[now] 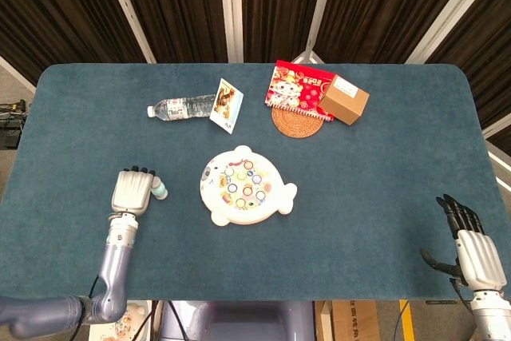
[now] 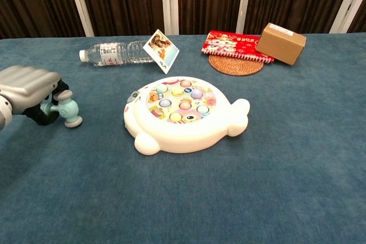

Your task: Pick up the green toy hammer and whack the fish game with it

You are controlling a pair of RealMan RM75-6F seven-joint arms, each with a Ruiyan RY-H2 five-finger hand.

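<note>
My left hand point(image 1: 132, 191) point(image 2: 30, 90) grips the pale green toy hammer point(image 2: 64, 110) point(image 1: 159, 189), low over the cloth and left of the game. The hammer's head points toward the game; whether it touches the cloth I cannot tell. The white fish game point(image 1: 245, 185) point(image 2: 182, 112) lies in the middle of the table with coloured pegs on top. A gap of bare cloth separates hammer and game. My right hand point(image 1: 473, 247) hangs off the table's near right corner, fingers apart, holding nothing.
At the back lie a clear water bottle point(image 1: 182, 106) point(image 2: 114, 52) with a picture card point(image 1: 226, 105) leaning beside it. Back right are a red booklet point(image 1: 299, 89), a round woven coaster point(image 2: 235, 63) and a brown cardboard box point(image 1: 344, 99) point(image 2: 280, 43).
</note>
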